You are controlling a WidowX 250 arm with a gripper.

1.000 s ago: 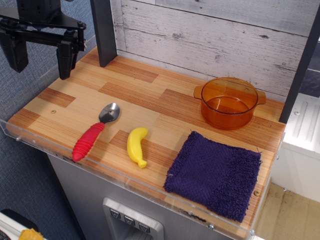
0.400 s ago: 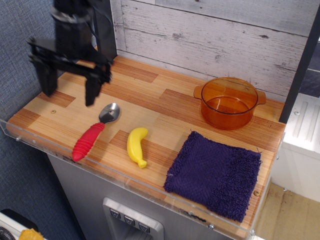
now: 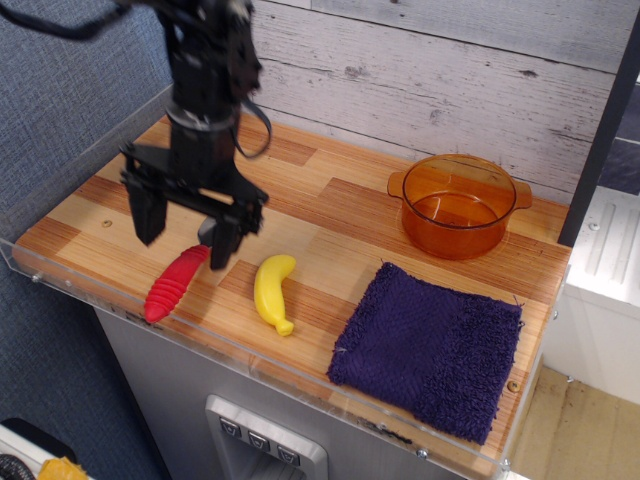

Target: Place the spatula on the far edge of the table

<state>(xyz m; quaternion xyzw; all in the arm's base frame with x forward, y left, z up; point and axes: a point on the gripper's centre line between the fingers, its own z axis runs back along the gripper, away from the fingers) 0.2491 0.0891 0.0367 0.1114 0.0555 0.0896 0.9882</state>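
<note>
Wood-plank bench: spatula lies near the front rim, just left of banana. Tool, spread wide, hovers over it. Best to straddle the red handle squarely before clamping.

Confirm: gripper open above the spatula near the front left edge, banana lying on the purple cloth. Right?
Not quite. The banana lies on the bare table, left of the purple cloth and clear of it, as observation.image shows. The rest holds: the gripper is open above the spatula near the front left edge.
</note>
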